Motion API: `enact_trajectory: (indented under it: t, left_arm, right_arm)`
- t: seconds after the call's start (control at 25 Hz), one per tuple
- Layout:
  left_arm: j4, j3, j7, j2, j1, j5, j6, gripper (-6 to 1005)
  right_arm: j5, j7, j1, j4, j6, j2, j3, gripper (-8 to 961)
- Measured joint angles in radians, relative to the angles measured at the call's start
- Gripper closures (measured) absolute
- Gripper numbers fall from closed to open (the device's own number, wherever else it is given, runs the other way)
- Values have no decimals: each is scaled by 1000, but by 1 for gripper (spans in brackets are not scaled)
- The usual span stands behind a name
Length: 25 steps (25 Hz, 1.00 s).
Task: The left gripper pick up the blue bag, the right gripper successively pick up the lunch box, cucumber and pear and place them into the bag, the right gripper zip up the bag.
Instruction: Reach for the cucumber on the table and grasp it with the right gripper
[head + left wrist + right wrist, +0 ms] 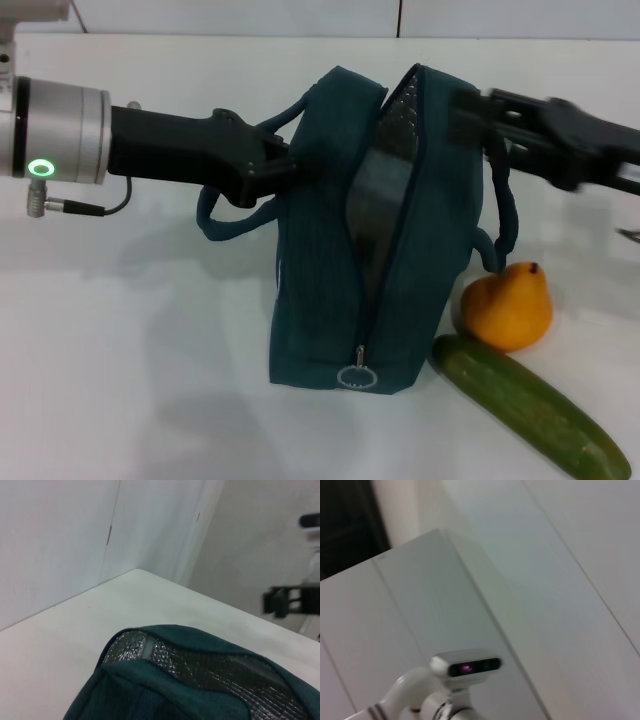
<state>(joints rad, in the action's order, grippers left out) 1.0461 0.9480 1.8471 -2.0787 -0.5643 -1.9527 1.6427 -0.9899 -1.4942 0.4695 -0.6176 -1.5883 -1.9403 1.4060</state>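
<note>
Blue bag stands upright at mid-worktop, its long zipper undone along the top and front so that silver foil lining shows in the gap. The silver ring pull hangs at the foot of the zipper, near the worktop. Left hand reaches in from the robot's left and is pinching the bag's upper left edge beside one loop handle. Right hand sits at the bag's upper right edge by the opening; whether it is spread or pressed together cannot be told. Pear stands on the worktop just beside the bag's lower right corner, under the second handle. Cucumber lies in front of the pear, touching it, one end at the bag's base. A camera head appears in the right wrist view.
</note>
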Motion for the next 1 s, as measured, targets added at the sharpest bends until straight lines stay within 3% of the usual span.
enact_trajectory:
  t: [0.08, 0.16, 0.24, 0.36, 0.44, 0.68, 1.0]
  left_arm:
    - [0, 0, 1, 0, 4, 0, 0, 958]
    - [0, 0, 2, 1, 10, 0, 0, 958]
    - [0, 1, 6, 2, 13, -2, 0, 958]
    - [0, 5, 13, 0, 9, -17, 0, 958]
    - [0, 6, 16, -2, 7, -26, 0, 958]
    - [-5, 8, 17, -3, 8, -27, 0, 958]
    - [-6, 6, 17, -3, 7, -28, 0, 957]
  right_arm:
    - [-22, -30, -69, -123, -12, 21, -5, 393]
    - [-103, -114, -150, -287, 1, 29, -35, 370]
    - [-257, -237, -227, -476, 21, 9, -103, 346]
    - [-527, -411, -324, -753, 22, -56, -191, 311]
    - [-652, -526, -354, -891, 8, -69, -187, 287]
    - [-820, -703, -323, -979, -35, -65, -171, 262]
    - [-888, -757, -258, -1016, -181, -63, -244, 261]
